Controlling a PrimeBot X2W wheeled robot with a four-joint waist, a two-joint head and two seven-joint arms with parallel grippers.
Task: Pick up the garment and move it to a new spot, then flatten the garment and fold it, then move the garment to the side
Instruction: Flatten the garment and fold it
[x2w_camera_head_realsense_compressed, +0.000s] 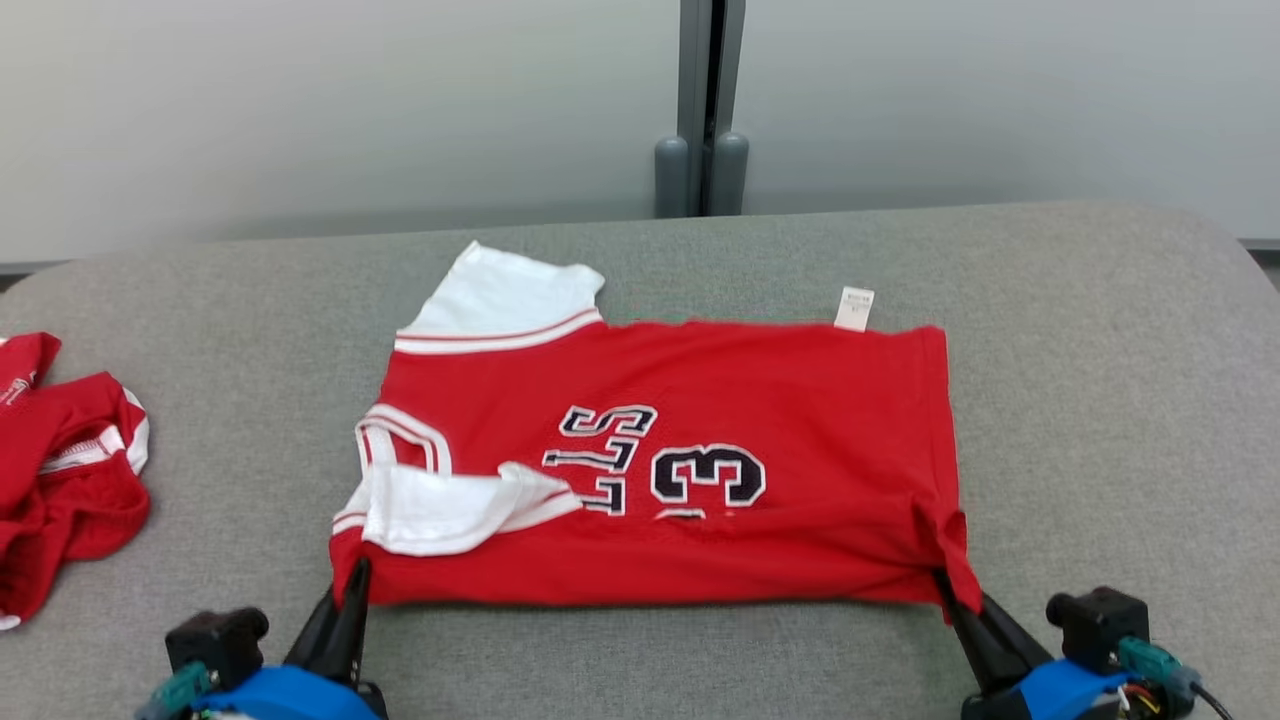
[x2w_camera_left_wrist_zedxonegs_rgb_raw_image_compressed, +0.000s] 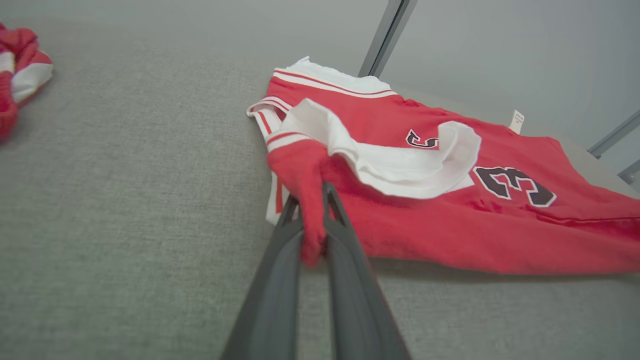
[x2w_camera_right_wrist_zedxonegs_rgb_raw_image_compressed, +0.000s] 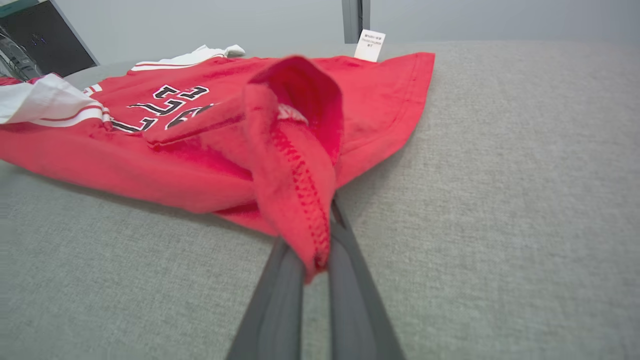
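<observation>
Garment (x2w_camera_head_realsense_compressed: 660, 470), red jersey, lies spread mid-frame on grey surface (x2w_camera_head_realsense_compressed: 1100, 400), left claw (x2w_camera_head_realsense_compressed: 352, 590) pinched shut on its lower-left corner, right claw (x2w_camera_head_realsense_compressed: 950, 590) likewise on lower-right; fold step apparently in hand, next calls for drawing both corners toward frame bottom, then letting go.

The head camera looks forward and down from above and behind both claws, taking in the grey worktop (x2w_camera_head_realsense_compressed: 1100, 400) out to the wall (x2w_camera_head_realsense_compressed: 300, 100), with the left claw (x2w_camera_head_realsense_compressed: 356, 580) at its bottom left and the right claw (x2w_camera_head_realsense_compressed: 948, 588) at its bottom right. The left wrist camera sits low and close behind the left claw (x2w_camera_left_wrist_zedxonegs_rgb_raw_image_compressed: 311, 195), looking along its fingers across the red shirt (x2w_camera_left_wrist_zedxonegs_rgb_raw_image_compressed: 450, 225) beyond the tips. The right wrist camera sits equally low behind the right claw (x2w_camera_right_wrist_zedxonegs_rgb_raw_image_compressed: 316, 240). All three views share the red shirt, its white label (x2w_camera_head_realsense_compressed: 854, 308) and the grey post (x2w_camera_head_realsense_compressed: 710, 100) past it.
</observation>
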